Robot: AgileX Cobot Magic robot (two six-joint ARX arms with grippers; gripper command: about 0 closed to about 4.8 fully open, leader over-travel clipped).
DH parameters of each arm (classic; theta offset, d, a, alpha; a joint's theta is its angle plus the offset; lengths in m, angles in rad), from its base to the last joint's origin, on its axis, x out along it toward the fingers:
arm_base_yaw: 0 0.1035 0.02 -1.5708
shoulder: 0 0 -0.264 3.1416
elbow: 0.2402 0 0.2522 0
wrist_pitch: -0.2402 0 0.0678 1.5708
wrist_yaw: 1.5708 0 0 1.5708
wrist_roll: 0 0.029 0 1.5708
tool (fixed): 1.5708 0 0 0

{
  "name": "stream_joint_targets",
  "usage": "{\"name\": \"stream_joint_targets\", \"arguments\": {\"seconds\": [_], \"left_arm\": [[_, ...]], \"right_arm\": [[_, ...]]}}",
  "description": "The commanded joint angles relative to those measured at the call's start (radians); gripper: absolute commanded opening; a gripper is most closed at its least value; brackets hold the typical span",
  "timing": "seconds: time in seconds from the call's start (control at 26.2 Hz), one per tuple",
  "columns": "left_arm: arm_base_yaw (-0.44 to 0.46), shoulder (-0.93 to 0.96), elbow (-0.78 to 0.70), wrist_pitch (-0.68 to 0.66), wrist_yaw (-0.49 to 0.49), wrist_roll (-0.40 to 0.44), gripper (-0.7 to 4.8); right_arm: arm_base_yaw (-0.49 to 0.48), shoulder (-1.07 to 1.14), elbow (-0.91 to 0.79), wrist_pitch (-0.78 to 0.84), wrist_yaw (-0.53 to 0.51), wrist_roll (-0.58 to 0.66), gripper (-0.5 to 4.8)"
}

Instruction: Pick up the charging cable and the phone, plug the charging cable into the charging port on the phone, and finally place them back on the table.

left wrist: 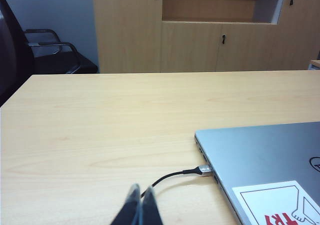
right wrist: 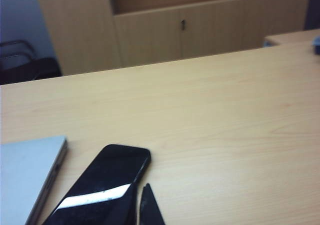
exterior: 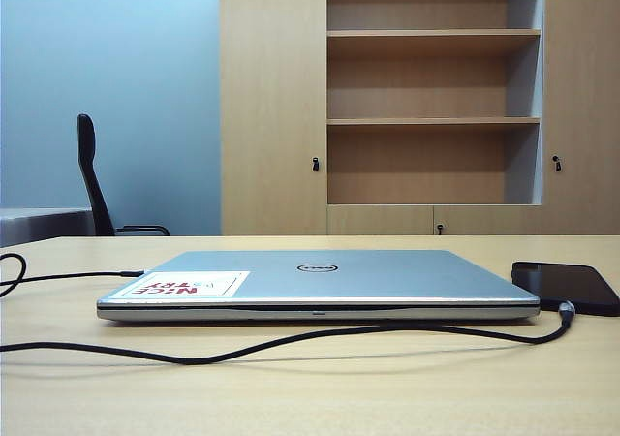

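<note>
the phone (exterior: 567, 286), a thin glossy black slab, lies flat on the table (exterior: 310, 388) just beside the laptop (exterior: 320, 283), likely set down with the job done: the charging cable (exterior: 291, 339) runs along the laptop's front and its silver plug meets the phone's near short edge, apparently seated. left gripper (left wrist: 141, 201), near the laptop's other side, is clenched on nothing; right gripper (right wrist: 140, 201), just beside the phone, is clenched and empty too.
</note>
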Motion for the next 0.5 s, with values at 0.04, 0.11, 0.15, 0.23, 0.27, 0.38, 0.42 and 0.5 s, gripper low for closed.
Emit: {"name": "stream_joint_targets", "arguments": {"seconds": [0.04,0.11,0.15,0.23,0.27,0.38,0.42,0.5], "left_arm": [[-0.002,0.001,0.000,0.013,0.001,0.004,-0.06],[-0.002,0.001,0.000,0.013,0.001,0.004,-0.06],[-0.002,0.001,0.000,0.013,0.001,0.004,-0.06],[-0.002,0.001,0.000,0.013,0.001,0.004,-0.06],[-0.002,0.001,0.000,0.013,0.001,0.004,-0.06],[-0.002,0.001,0.000,0.013,0.001,0.004,-0.06],[-0.002,0.001,0.000,0.013,0.001,0.004,-0.06],[-0.002,0.001,0.000,0.013,0.001,0.004,-0.06]], "right_arm": [[0.000,-0.003,-0.008,0.066,-0.009,-0.003,0.22],[0.007,-0.003,-0.008,0.070,-0.037,-0.003,0.22],[0.008,-0.003,-0.008,0.071,-0.057,-0.003,0.22],[0.018,-0.003,-0.008,0.070,-0.082,-0.003,0.22],[0.025,-0.003,-0.008,0.068,-0.078,-0.003,0.22],[0.028,-0.003,-0.008,0.058,-0.071,-0.003,0.22],[0.028,-0.003,-0.008,0.056,-0.071,-0.003,0.22],[0.028,-0.003,-0.008,0.056,-0.060,-0.003,0.22]]}}
